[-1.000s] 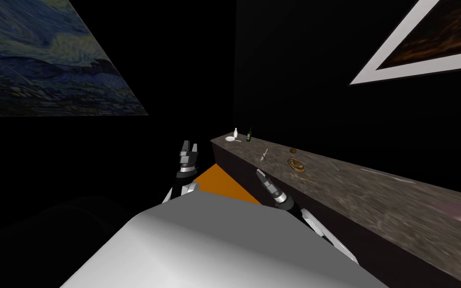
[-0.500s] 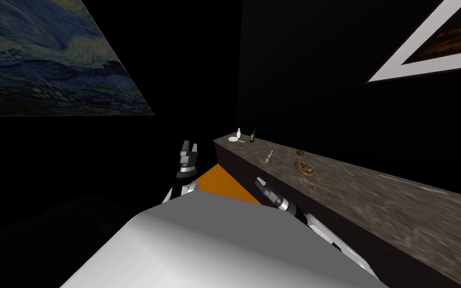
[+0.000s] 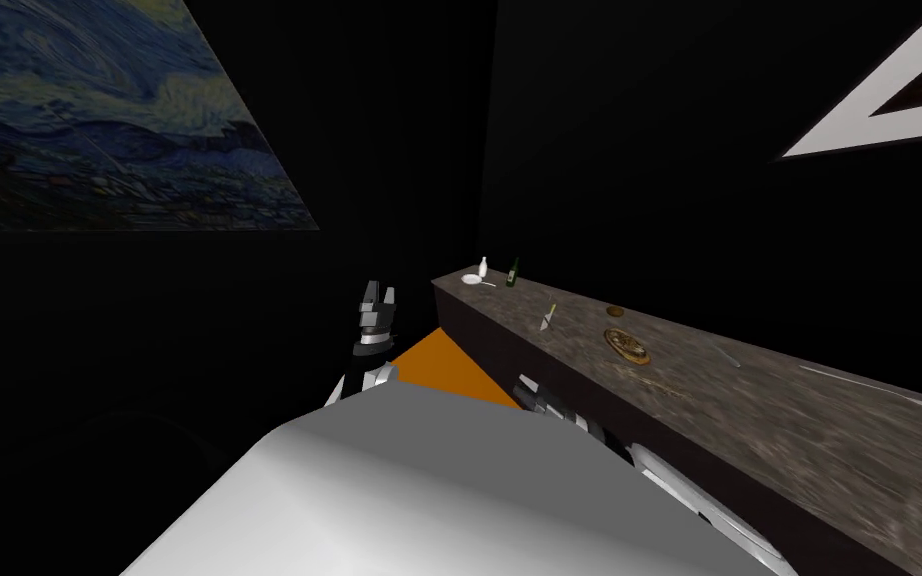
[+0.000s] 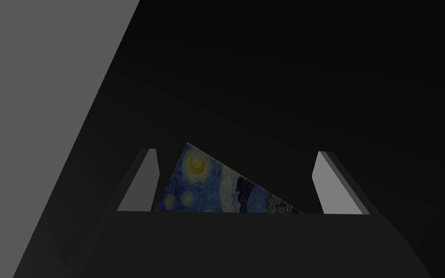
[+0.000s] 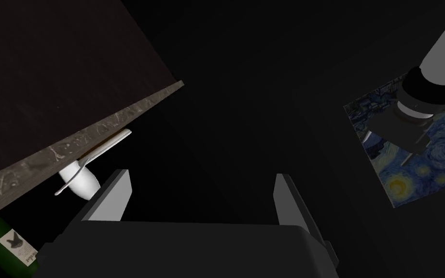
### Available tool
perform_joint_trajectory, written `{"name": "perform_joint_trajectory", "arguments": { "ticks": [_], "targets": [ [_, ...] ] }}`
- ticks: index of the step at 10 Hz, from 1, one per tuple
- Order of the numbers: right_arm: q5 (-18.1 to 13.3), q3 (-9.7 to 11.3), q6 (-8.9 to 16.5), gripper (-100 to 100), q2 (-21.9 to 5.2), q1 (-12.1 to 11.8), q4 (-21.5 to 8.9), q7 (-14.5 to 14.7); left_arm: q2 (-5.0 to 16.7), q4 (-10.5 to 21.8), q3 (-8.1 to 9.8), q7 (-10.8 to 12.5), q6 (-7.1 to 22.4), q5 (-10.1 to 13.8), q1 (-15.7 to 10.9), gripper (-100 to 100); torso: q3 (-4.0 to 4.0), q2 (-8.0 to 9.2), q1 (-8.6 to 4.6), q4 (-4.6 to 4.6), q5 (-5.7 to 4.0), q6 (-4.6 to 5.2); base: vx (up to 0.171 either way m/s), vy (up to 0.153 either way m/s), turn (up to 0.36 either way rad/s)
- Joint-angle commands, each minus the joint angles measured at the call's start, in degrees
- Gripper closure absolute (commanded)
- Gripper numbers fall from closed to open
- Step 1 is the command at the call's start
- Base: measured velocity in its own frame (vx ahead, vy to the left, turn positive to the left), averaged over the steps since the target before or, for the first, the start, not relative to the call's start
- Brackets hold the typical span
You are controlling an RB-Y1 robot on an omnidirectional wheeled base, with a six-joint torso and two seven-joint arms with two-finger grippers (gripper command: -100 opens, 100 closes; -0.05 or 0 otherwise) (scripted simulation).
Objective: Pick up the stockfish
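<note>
One green bottle (image 3: 512,272), two paintings (image 3: 99,130)

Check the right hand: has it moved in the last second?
Yes. The right hand has sunk and drawn back toward me, from about level with the front edge of the stone-topped counter to below it.

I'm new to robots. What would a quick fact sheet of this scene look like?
surface: long speckled counter
far end: white bottle, white plate, green bottle
middle: small utensil, small brown disc, flat brown oval
left jaws: open, apart from the counter
right jaws: open, low by the counter's front
held: nothing
</note>
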State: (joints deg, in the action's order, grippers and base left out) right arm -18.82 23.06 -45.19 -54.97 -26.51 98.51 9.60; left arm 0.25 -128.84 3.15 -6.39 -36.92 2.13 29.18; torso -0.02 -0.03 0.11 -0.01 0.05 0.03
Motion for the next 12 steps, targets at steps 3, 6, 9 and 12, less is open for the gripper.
{"name": "perform_joint_trajectory", "arguments": {
  "ticks": [3,6,9,12],
  "targets": [
    [-2.0,2.23,-1.11,-100,-5.26,-0.35,-4.37,1.12,0.0,0.0,0.0,0.0,0.0,0.0,0.0,0,-0.02,-0.02,0.03,-0.01,0.01,0.01,0.039,0.04,0.047],
    [-5.75,6.33,-1.9,-100,-10.81,-0.86,-10.48,2.77,0.0,0.0,0.0,0.0,0.0,0.0,0.0,0,0.0,0.0,-0.05,0.0,-0.01,0.01,0.044,0.032,0.083],
    [-7.6,8.3,-2.19,-100,-15.65,-1.09,-14.0,3.52,0.0,0.0,0.0,0.0,0.0,0.0,0.0,0,0.02,0.04,-0.09,0.01,-0.02,0.01,0.035,0.016,0.053],
    [-9.41,10.18,-2.41,-100,-20.99,-1.31,-18.02,4.21,0.0,0.0,0.0,0.0,0.0,0.0,0.0,0,-0.04,-0.07,-0.07,-0.01,-0.01,-0.01,0.053,0.015,0.065]
  ]
}}
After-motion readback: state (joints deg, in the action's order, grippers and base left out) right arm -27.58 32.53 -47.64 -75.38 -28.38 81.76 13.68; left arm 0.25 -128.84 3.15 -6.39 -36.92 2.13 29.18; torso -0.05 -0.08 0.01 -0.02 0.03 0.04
